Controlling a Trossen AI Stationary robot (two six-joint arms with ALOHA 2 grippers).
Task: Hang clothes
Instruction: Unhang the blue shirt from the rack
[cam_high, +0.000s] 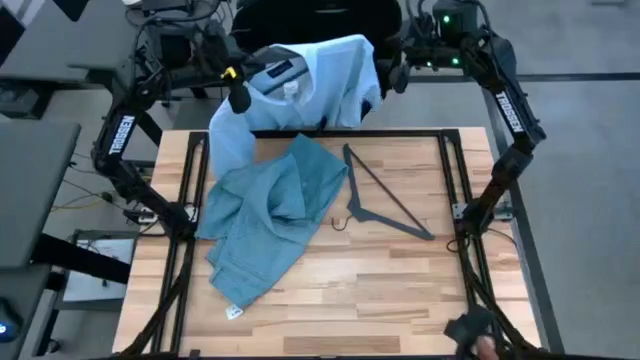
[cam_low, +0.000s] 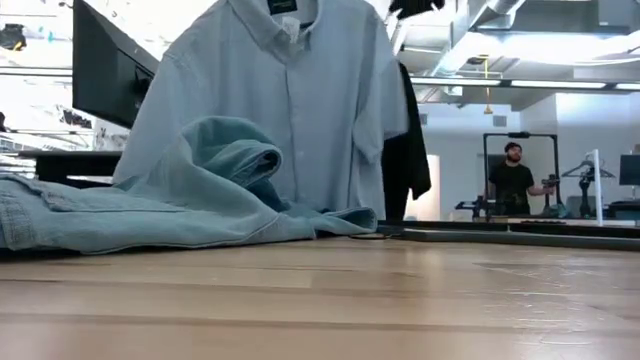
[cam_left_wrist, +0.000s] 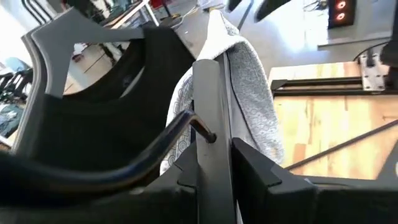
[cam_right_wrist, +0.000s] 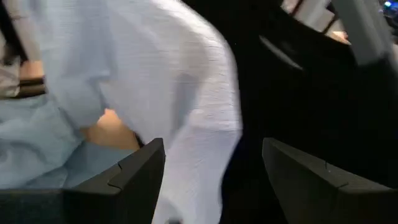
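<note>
Slatted wood table (cam_high: 400, 270) | crumpled denim jeans (cam_high: 265, 225) | right end effector (cam_right_wrist: 211, 180) agape, empty | left's grip unclear

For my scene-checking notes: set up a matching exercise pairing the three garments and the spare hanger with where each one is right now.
Things:
1. button shirt
2. jeans
3. black t-shirt
4. grey hanger

Places:
A. lying bare on the table
B. hanging behind the pale shirt
C. crumpled in a heap on the table
D. held up at the table's far edge

Pairs: 1-D, 2-C, 3-B, 4-A
</note>
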